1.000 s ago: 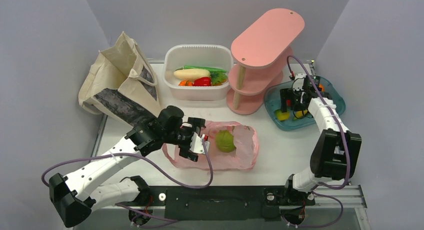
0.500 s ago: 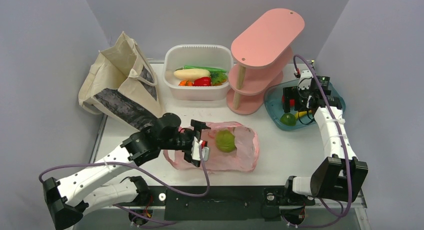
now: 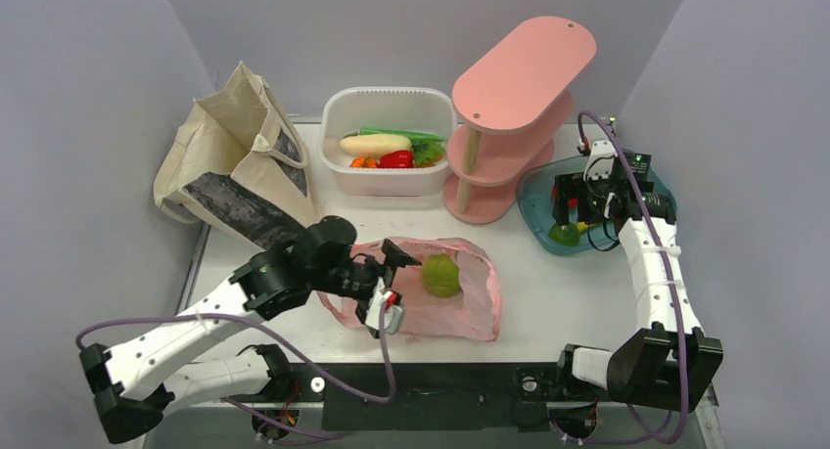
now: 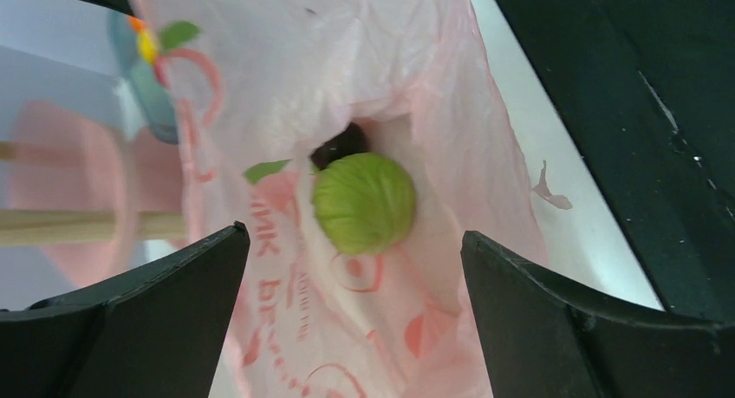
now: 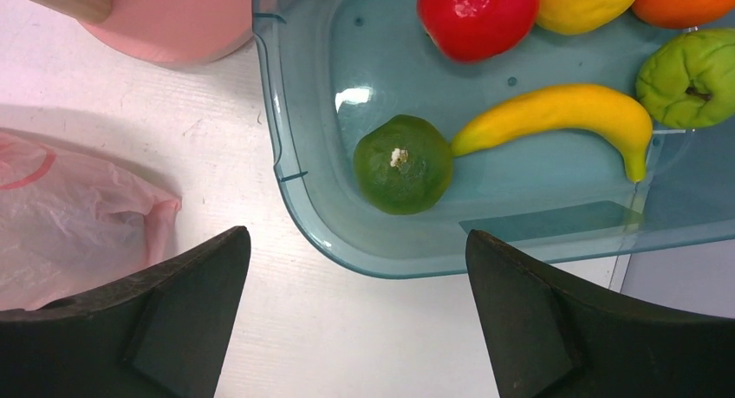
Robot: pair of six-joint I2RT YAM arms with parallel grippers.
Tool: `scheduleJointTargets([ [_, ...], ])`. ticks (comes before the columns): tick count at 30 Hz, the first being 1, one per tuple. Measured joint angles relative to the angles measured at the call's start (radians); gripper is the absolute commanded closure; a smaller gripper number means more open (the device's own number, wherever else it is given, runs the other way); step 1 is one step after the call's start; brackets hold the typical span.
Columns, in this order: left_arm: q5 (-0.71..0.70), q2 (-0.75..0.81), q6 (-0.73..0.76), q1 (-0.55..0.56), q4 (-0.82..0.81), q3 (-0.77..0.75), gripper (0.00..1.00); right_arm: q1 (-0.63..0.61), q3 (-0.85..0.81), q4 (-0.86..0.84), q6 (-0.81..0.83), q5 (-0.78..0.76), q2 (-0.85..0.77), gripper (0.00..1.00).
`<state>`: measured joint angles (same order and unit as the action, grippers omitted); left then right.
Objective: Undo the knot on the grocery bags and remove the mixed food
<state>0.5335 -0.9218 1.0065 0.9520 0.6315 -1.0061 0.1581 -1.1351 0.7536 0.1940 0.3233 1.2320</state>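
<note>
The thin pink plastic bag [image 3: 460, 307] stands open at the table's near middle, with a round green vegetable [image 3: 441, 274] showing inside it. My left gripper [image 3: 392, 285] is open at the bag's left end. In the left wrist view its fingers straddle the bag's plastic [image 4: 286, 94], and the vegetable [image 4: 363, 202] lies just ahead of them. The beige canvas tote [image 3: 235, 160] stands at the back left. A long white radish [image 3: 375, 144] lies in the white tub [image 3: 387, 180]. My right gripper [image 3: 576, 209] hangs open and empty over the blue tray's [image 3: 533, 190] near-left rim.
The blue tray [image 5: 286, 181] holds a lime [image 5: 402, 163], a banana [image 5: 555, 112], a red apple [image 5: 477, 15] and other fruit. A pink three-tier shelf [image 3: 519, 87] stands between tub and tray. The tub also holds a red pepper [image 3: 396, 159] and greens.
My left gripper has risen a little at the bag's left end and turned its fingers. The right arm has risen and drawn back from low in the tray.
</note>
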Motion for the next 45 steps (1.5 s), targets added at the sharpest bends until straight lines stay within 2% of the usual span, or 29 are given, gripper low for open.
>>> scheduleJointTargets([
  [8,-0.015,-0.250,-0.021,0.008,-0.100,0.083,0.07,0.000,0.003,0.023,0.000,0.002,-0.034,0.10],
  [12,-0.060,-0.332,-0.086,0.007,-0.228,0.121,0.06,0.003,0.021,0.030,0.005,0.007,-0.080,0.11],
  [19,-0.113,-0.455,-0.158,-0.014,-0.418,0.130,0.06,0.007,0.056,0.037,0.014,0.007,-0.128,0.11],
  [25,-0.118,-0.581,-0.179,-0.030,-0.472,0.101,0.07,0.018,0.070,0.043,0.016,0.008,-0.128,0.11],
  [31,-0.062,-0.570,-0.171,-0.037,-0.413,0.037,0.07,0.034,0.071,0.060,0.035,0.008,-0.138,0.11],
  [39,0.015,-0.354,-0.106,-0.092,-0.269,0.033,0.09,0.046,0.074,0.072,0.059,0.027,-0.161,0.11],
  [45,0.015,-0.443,-0.105,-0.113,-0.264,-0.002,0.15,0.046,0.079,0.071,0.054,0.052,-0.145,0.11],
])
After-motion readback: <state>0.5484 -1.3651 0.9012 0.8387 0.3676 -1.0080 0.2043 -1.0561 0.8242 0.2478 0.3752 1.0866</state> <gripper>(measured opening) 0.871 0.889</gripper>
